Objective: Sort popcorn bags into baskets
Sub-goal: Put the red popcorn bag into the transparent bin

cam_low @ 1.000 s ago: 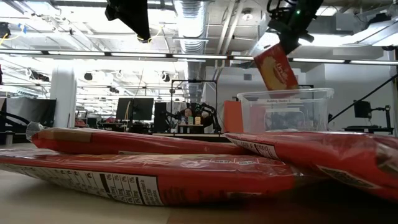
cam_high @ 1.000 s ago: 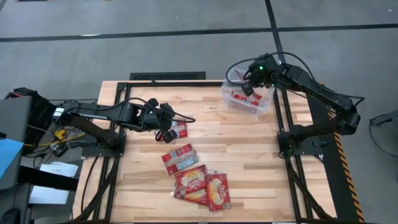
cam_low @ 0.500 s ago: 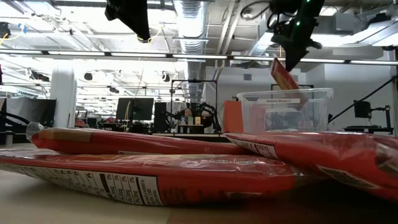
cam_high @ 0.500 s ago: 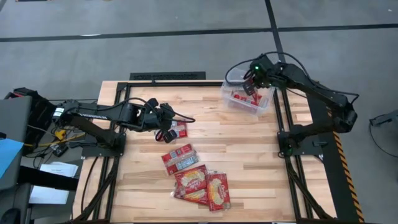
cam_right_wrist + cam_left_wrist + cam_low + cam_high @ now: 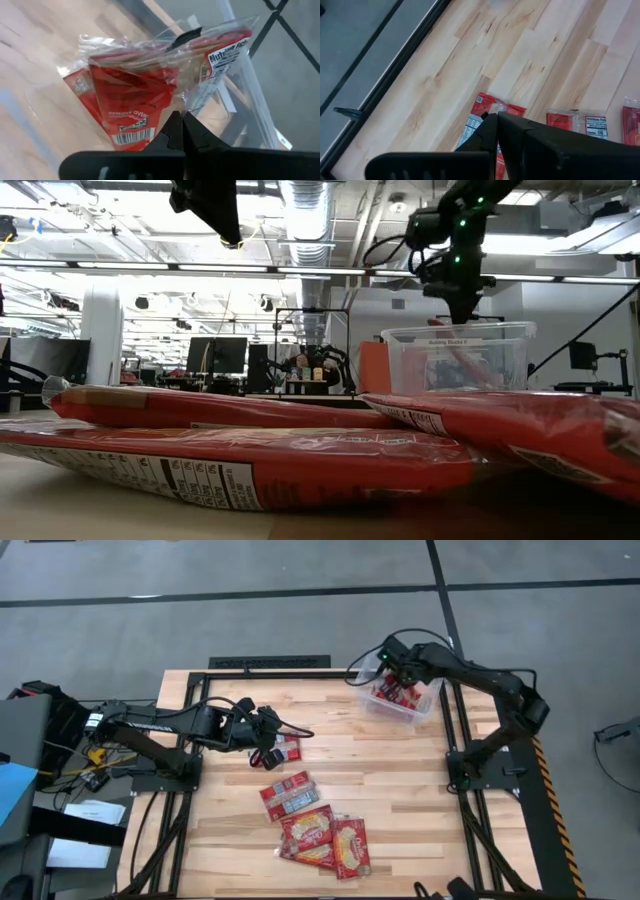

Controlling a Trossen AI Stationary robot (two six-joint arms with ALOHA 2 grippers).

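Packets [image 5: 312, 830] heaped mid-table; tub [image 5: 400, 700] beneath right gripper [image 5: 392, 668].

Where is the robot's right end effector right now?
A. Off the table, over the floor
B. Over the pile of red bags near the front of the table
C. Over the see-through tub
C. In the high view the right end effector is over the clear tub at the table's far right corner, with red popcorn bags inside it.

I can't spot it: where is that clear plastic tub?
In the high view the clear tub sits at the table's far right corner, under the right gripper.
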